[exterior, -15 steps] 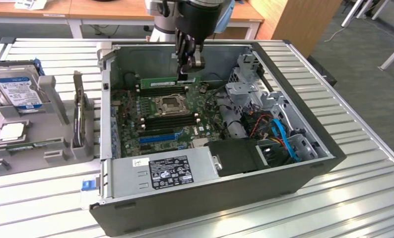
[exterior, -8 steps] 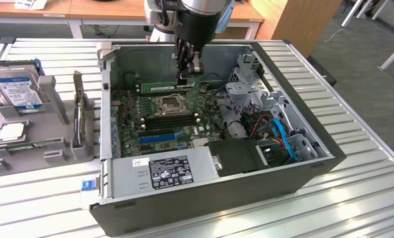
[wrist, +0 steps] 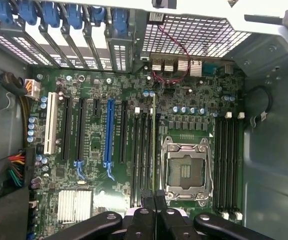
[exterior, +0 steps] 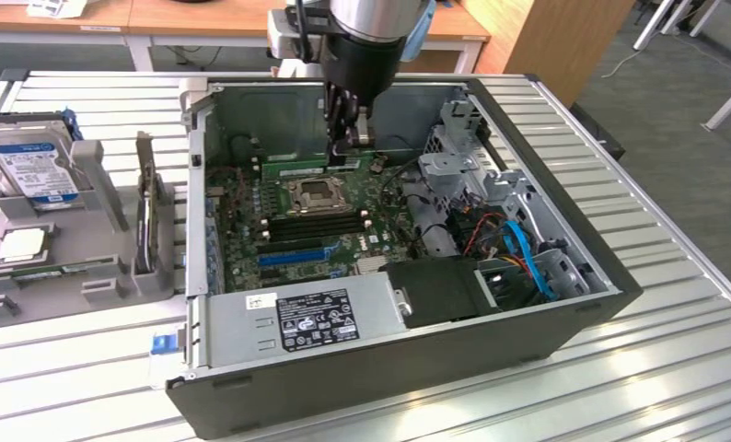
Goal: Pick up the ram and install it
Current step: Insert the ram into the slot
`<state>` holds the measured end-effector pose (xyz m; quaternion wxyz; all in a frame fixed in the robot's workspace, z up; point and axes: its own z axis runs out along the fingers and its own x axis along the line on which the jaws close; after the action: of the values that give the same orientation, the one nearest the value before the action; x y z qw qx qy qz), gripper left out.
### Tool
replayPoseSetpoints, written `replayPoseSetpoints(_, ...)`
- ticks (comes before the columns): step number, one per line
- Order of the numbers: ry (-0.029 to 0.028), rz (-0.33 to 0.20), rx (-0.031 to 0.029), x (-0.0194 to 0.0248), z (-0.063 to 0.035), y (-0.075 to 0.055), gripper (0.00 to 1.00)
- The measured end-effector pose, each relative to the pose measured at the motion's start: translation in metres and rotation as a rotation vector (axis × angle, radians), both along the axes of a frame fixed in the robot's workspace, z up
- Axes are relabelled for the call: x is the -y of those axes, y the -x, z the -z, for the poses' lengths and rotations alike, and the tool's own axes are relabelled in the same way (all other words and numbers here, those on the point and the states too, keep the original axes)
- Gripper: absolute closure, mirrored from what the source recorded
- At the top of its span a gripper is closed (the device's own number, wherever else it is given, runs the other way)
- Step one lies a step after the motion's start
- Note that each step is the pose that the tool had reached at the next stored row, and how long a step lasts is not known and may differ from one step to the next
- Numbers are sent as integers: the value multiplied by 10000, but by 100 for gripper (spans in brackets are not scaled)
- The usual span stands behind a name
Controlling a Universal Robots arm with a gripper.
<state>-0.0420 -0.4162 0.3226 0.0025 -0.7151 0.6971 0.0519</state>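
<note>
Okay, the open computer case [exterior: 550, 304] lies on its side on the slatted table [exterior: 660, 368] with the motherboard [wrist: 98, 150] facing up. The processor socket [exterior: 317, 193] [wrist: 185, 170] sits mid-board with its metal frame around it. The ram [wrist: 154, 145] hangs from the gripper in the air above the board, parallel to the socket's side. It runs above the nearest slot of the black memory slots [wrist: 141, 155], the bank lying between the socket and the blue expansion slot [wrist: 108, 132]. A second bank of black slots runs along the socket's opposite side. The gripper [exterior: 355, 149] [wrist: 154, 196] is down inside the case, just off one corner of the socket. Its fingers [wrist: 146, 200] are pressed together on the ram. The stick's end slips under the fingertips, and it is held there. The power supply [exterior: 310, 313] sits past the expansion slots from the socket. A hard drive [exterior: 28, 170] stands in a grey holder outside the case, well apart from the socket
</note>
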Motion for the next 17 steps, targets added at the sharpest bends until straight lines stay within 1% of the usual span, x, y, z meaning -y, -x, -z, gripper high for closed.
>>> replayPoseSetpoints(11,0,0,0,0,162,0,88)
replayPoseSetpoints(17,0,1,0,0,233,0,88)
